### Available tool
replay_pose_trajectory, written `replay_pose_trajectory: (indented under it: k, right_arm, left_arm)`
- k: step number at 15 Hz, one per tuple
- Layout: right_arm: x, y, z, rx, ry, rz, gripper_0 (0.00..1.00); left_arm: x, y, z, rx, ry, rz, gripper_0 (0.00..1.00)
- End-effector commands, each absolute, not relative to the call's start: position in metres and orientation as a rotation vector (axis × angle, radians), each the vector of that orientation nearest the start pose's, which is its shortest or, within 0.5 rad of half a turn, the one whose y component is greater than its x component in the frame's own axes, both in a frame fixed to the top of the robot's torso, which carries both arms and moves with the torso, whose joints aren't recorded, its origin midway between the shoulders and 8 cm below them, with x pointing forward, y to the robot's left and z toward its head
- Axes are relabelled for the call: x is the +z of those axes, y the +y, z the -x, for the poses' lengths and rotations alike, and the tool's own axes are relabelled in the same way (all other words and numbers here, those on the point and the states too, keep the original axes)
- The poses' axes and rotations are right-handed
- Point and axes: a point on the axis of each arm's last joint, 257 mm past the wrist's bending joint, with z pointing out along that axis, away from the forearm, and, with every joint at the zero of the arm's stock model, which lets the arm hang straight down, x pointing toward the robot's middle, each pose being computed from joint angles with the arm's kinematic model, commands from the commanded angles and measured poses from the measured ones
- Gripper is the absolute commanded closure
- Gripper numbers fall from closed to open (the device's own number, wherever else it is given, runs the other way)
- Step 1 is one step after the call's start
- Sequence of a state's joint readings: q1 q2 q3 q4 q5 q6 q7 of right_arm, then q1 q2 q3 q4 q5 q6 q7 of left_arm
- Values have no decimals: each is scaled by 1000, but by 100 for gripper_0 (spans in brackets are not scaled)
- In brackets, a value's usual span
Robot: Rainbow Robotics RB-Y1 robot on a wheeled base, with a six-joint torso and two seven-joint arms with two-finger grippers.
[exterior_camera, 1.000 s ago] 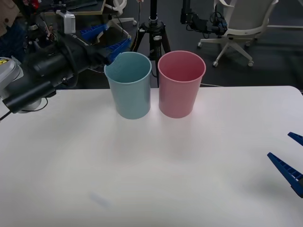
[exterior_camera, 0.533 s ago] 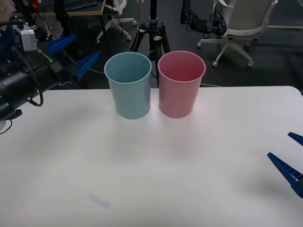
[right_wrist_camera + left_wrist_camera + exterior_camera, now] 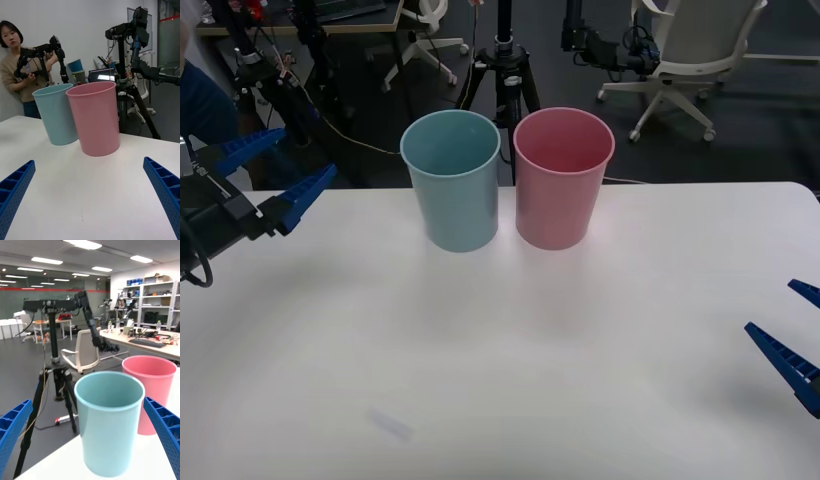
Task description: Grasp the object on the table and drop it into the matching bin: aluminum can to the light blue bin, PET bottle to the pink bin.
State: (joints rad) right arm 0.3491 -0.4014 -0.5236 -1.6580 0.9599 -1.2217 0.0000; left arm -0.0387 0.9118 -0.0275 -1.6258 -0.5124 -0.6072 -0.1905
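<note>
We judge the can already dropped, so the step in hand is pulling clear: we want our left pincer (image 3: 275, 172) to travel level and away from the bins, fingers wide, so nothing clips a rim. Nearest us the bench (image 3: 510, 380) lies bare and white, and our right pincer (image 3: 792, 330) waits well above its right edge with its fingers (image 3: 164, 187) spread apart and nothing between them. Farther out, the left pincer hangs above the bench's left edge, fingers (image 3: 165, 431) likewise apart and empty. Beyond it, near but not touching, stands the blue bin (image 3: 451, 180), with the pink bin (image 3: 563, 177) just beside it on the right. We cannot see the can; if it sits anywhere, it is down inside the blue bin, past our sightline.
</note>
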Motion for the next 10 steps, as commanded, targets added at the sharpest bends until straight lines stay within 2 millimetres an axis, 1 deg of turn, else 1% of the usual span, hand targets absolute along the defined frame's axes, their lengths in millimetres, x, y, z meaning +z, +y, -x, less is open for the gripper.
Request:
replay_pose_trajectory:
  k: [1,4,5,7,10]
  right_arm:
    - [-169,-330,-342,567,1441,465,0]
    - [-169,-330,-342,567,1441,465,0]
    - [-169,-330,-342,567,1441,465,0]
    - [-169,-330,-342,567,1441,465,0]
    - [-169,-330,-342,567,1441,465,0]
  left_arm:
    - [-92,310,-480,-453,1411,-497,0]
    - [-125,334,-463,-404,1462,-446,0]
    - [-132,340,-458,-378,1467,-441,0]
    - [-149,343,-449,-347,1477,-435,0]
    - [-171,345,-435,-354,1496,-391,0]
